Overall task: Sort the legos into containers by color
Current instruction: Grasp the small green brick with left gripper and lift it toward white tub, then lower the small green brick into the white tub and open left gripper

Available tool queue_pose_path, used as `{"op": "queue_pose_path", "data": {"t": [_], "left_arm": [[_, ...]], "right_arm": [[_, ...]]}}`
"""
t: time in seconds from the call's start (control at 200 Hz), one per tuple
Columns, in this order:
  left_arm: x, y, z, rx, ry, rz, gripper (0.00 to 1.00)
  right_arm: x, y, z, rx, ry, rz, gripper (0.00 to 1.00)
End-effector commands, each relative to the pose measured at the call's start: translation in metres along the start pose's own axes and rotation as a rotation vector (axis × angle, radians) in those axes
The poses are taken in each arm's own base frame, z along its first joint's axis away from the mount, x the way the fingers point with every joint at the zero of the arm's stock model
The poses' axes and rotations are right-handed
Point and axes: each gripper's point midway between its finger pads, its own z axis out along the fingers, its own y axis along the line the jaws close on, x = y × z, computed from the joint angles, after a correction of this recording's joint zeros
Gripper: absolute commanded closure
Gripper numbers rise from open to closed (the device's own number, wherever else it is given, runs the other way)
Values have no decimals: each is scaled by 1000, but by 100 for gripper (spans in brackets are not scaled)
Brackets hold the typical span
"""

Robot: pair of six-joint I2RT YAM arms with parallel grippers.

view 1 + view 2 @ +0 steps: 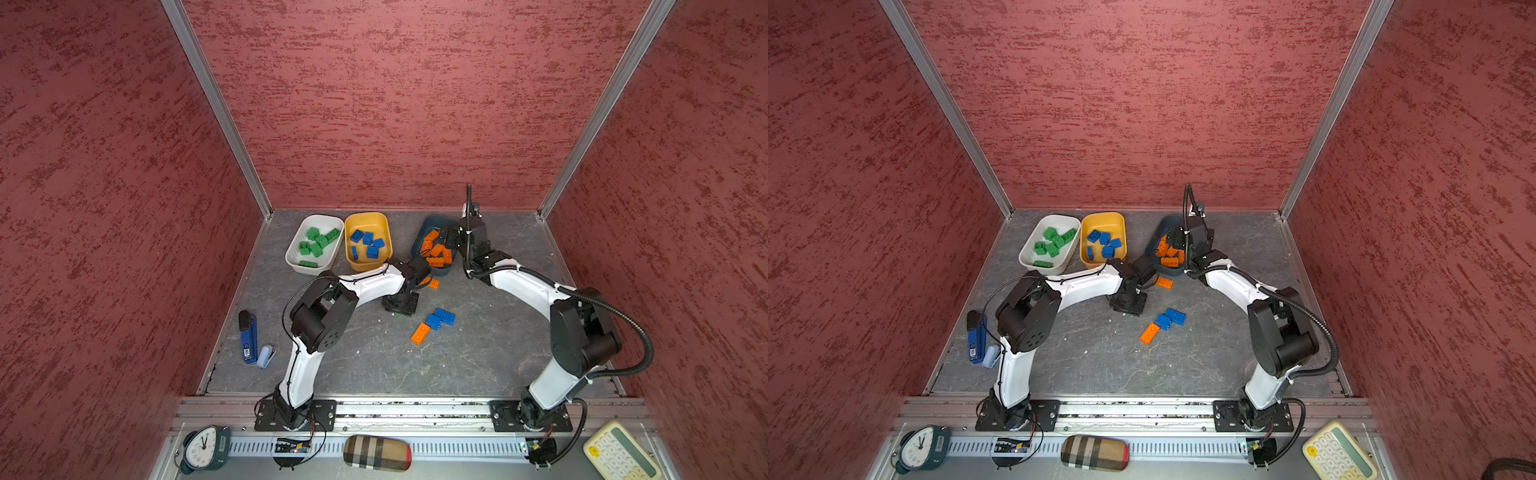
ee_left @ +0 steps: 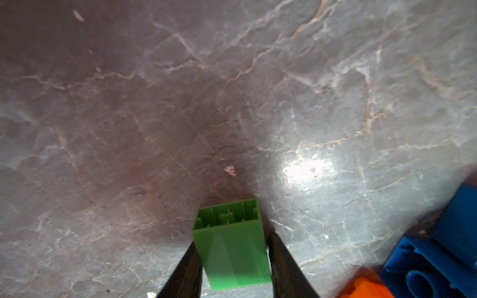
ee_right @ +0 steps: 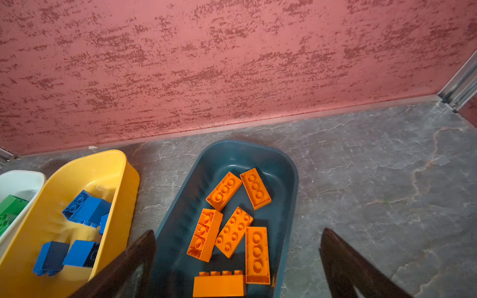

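Grey veined stone-look bench (image 1: 374, 365), red textured walls (image 1: 395, 104) on three sides, metal corner posts. No readable writing: the white label on the blue stapler (image 1: 248, 338) is too small, and the clock (image 1: 203, 446) numerals are blurred.

Three tubs along the back:
- The white tub (image 1: 296, 254) holds about seven green bricks (image 1: 318, 243).
- The yellow tub (image 1: 368, 215) holds five blue bricks (image 1: 368, 243).
- The teal tub (image 3: 293, 185) holds six orange bricks (image 3: 232, 234).

Loose on the bench are two blue pieces (image 1: 440, 318) touching each other and one orange piece (image 1: 420, 333) just beside them. A second orange piece (image 1: 433, 284) lies by the teal tub's front.

Left claw (image 2: 233, 240) clamped on one green piece (image 2: 232, 258), low over bare bench. Right claw (image 3: 238, 231) spread wide, empty, above the teal tub.
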Motion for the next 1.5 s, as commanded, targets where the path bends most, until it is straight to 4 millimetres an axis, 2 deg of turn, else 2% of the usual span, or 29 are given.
{"op": "queue_pose_path", "data": {"t": [0.0,0.11,0.21,0.331,0.421,0.531,0.721,0.817,0.947,1.032,1.187,1.277,1.317,1.327,1.352,1.493], "left_arm": [[-3,5,1,-7,-20,-2,63],[-17,9,-12,16,-94,-20,66],[-35,15,-32,45,-192,-43,72],[-53,39,-68,34,-320,-60,73],[-63,76,-93,-5,-387,-116,73],[-77,131,-119,-37,-449,-210,73],[-91,227,-137,-106,-468,-414,72],[-100,261,-136,-78,-470,-499,72],[-116,292,-128,-20,-453,-576,71],[-126,307,-113,17,-416,-620,71],[-140,315,-92,54,-351,-654,70],[-144,317,-85,43,-331,-658,67],[-144,317,-83,40,-326,-660,62],[-144,318,-83,38,-325,-661,61],[-144,318,-82,34,-323,-664,57],[-142,317,-84,12,-348,-654,36]], "right_arm": [[-36,1,-14,13,-122,30,1],[-49,-1,-19,29,-161,45,1],[-57,1,-25,11,-184,42,1],[-58,7,-37,-60,-206,29,1],[-52,12,-40,-103,-184,5,1],[-42,3,-36,-50,-142,-9,1],[-41,-4,-41,-25,-150,-30,1],[-41,-4,-45,-25,-154,-39,1],[-39,-9,-47,-5,-135,-50,1],[-37,-10,-49,-2,-122,-51,1],[-30,-7,-59,-54,-110,-50,1],[-18,-10,-58,-50,-80,-44,1],[-13,-12,-57,-44,-65,-43,1],[-19,-12,-63,-50,-80,-35,1],[-19,-11,-65,-55,-77,-31,1],[8,11,-66,-202,34,-69,1]]}}
